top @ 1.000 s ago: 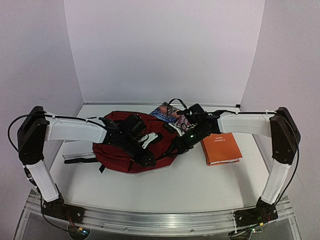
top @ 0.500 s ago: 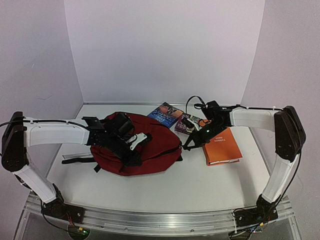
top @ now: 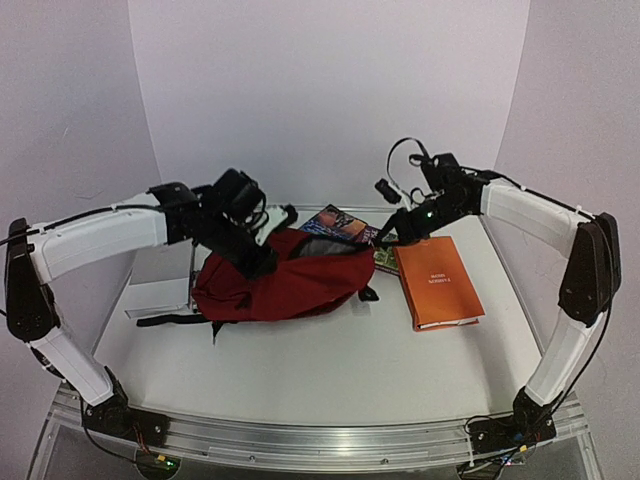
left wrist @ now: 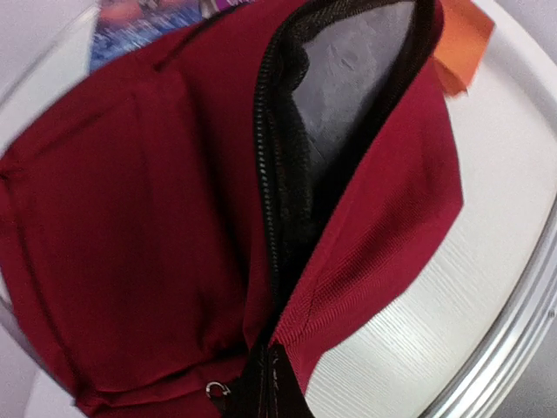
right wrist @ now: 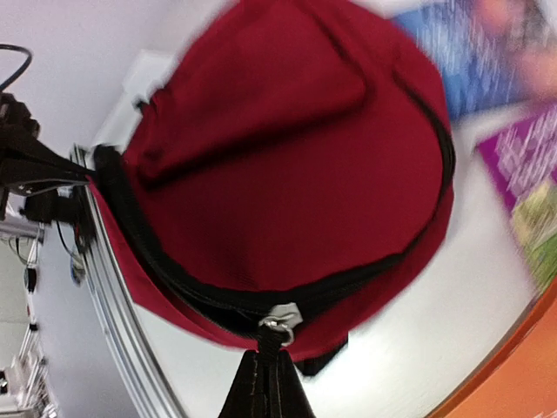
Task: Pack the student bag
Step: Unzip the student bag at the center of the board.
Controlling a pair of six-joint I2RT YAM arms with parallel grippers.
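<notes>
– Where is the student bag (top: 300, 285) being held?
– It is being held up between the two grippers. One end is being pinched by the left gripper (top: 262, 262). The rest is hanging below and beside that gripper, down toward the table (top: 330, 380). It cannot be told if the bottom is touching the table.
– Are the left gripper's jaws being kept apart?
– No, they are being pressed together on the red cloth next to the zip. In the left wrist view the zip is being shown open just ahead of the gripper. The grey lining (left wrist: 348, 78) is being seen inside.
– And the right gripper (top: 392, 237)?
– Its jaws are being squeezed tight on a black zip tab (right wrist: 265, 387). The tab is being held straight from a silver slider (right wrist: 278, 315), right in front of that gripper. The bag is being seen past the slider, farther from it.
– What else is being seen?
– An orange book (top: 440, 290) is being left flat just below the right gripper, near it but not being touched. A blue book (top: 330, 222) is being half hidden behind the bag, between the two grippers. A purple and green book (right wrist: 522, 183) is being shown blurred, just to the left of the orange book.
</notes>
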